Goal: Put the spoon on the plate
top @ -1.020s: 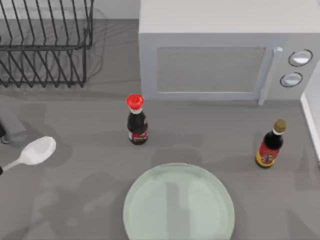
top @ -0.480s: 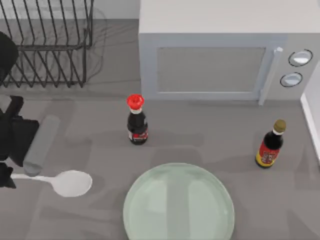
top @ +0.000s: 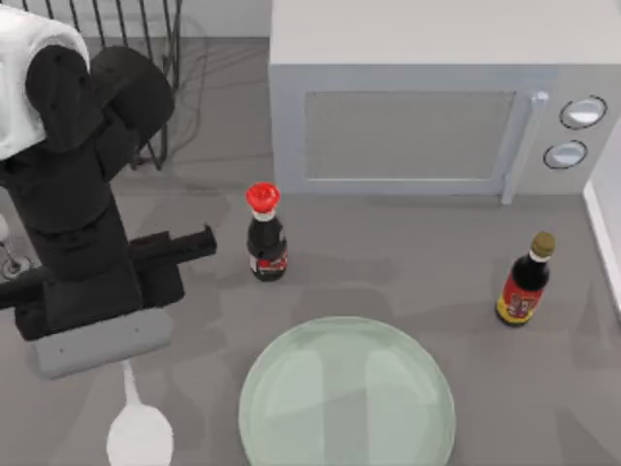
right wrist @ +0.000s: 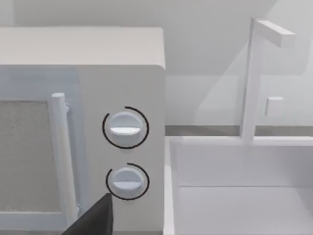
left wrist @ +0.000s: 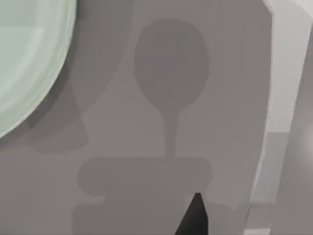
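Observation:
The white spoon (top: 140, 434) hangs bowl-down near the front edge of the table, left of the plate. Its thin handle runs up under my left gripper (top: 122, 359), which is shut on it; the black arm and grey wrist block hide the grip itself. The pale green plate (top: 346, 398) lies flat at front centre, a short gap to the right of the spoon's bowl. In the left wrist view the plate's rim (left wrist: 34, 63) is at one corner, and the spoon's shadow falls on the grey table beside it. My right arm is parked off to the right, facing the microwave.
A red-capped dark bottle (top: 265, 236) stands behind the plate's left side and a yellow-labelled bottle (top: 525, 282) at the right. The microwave (top: 427, 97) fills the back, a wire dish rack (top: 126, 58) the back left. A white sink (right wrist: 234, 186) adjoins the microwave.
My left arm has swung in from the left edge towards the plate. The spoon turned from lying sideways to pointing bowl-first at the front edge, and moved forward.

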